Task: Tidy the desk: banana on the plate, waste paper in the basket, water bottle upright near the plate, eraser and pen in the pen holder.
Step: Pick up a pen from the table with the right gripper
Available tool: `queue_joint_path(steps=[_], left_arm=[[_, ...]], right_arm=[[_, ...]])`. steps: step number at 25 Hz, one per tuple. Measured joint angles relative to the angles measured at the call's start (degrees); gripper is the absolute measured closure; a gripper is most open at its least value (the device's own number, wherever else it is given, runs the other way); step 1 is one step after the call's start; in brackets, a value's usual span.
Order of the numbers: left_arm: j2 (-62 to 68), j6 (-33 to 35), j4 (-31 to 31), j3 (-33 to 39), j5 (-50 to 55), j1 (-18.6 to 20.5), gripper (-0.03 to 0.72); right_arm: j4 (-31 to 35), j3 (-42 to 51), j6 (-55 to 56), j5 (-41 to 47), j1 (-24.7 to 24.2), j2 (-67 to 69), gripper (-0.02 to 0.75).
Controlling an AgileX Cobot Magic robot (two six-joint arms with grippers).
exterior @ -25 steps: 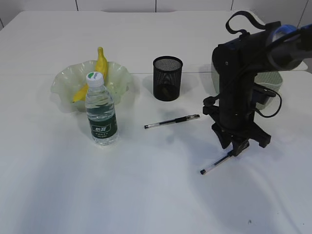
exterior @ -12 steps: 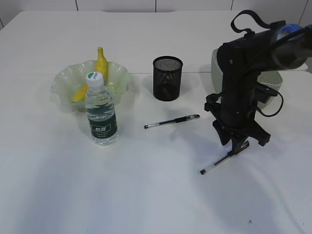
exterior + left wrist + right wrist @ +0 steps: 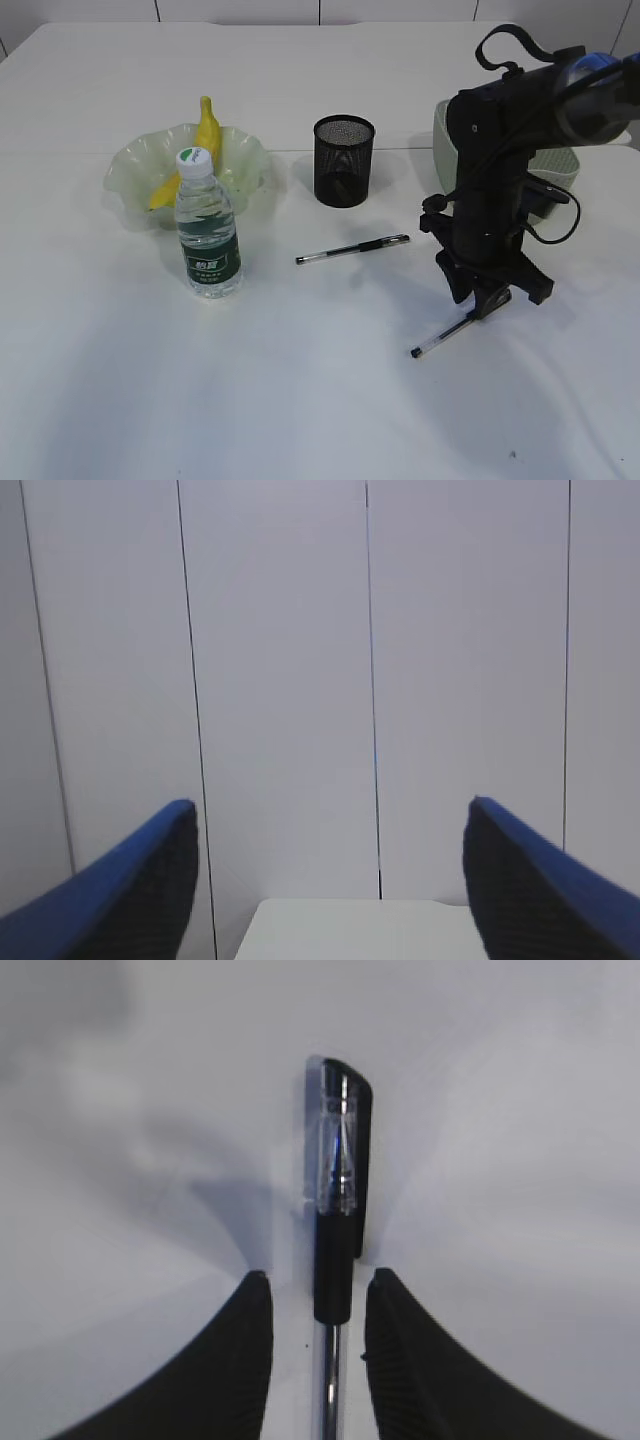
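Note:
My right gripper (image 3: 490, 301) points down at the desk (image 3: 300, 400) and straddles the upper end of a pen (image 3: 440, 339). In the right wrist view the jaws (image 3: 315, 1278) are narrowly open, with a gap on each side of the pen (image 3: 338, 1160), which lies flat. A second pen (image 3: 352, 249) lies in front of the black mesh pen holder (image 3: 343, 160). The banana (image 3: 205, 135) lies on the pale-green plate (image 3: 130, 165). The water bottle (image 3: 207, 225) stands upright in front of the plate. The eraser and the waste paper are not visible. My left gripper (image 3: 330, 825) is open and empty, facing a wall.
The sage-green basket (image 3: 558, 165) stands at the back right, mostly hidden behind my right arm. The left arm does not show in the exterior view.
My right arm has shifted slightly to the right over the pen's end. The pen lies where it was. Nothing else has moved.

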Motion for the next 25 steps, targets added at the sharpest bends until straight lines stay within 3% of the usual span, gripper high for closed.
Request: queue_joint_path(steps=[25], left_arm=[[0.0, 0.0, 0.0, 0.0, 0.0, 0.0, 0.099]], right_arm=[[1.38, 0.0, -0.33, -0.75, -0.89, 0.61, 0.498]])
